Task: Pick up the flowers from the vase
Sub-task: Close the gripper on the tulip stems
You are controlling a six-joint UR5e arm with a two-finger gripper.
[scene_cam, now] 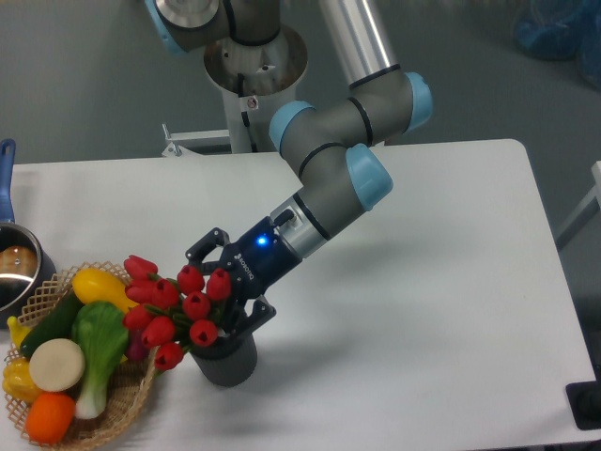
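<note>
Glossy red tulip flowers [178, 305] leaned left out of the dark grey vase [228, 362] at the near-left of the white worktop [423, 282], beside a wicker basket [122, 404]. The tool [230, 296] straddled the stems; its grip could not be told. Grey floor lay beyond.

One arm [329, 178], one gripper [228, 293], one grey vase [228, 360]. Red tulip buds in the flowers [178, 305]: about ten, some overlapping. One wicker basket [127, 404] holding roughly seven vegetables, and one metal pot [14, 272] on the desk [423, 310].
</note>
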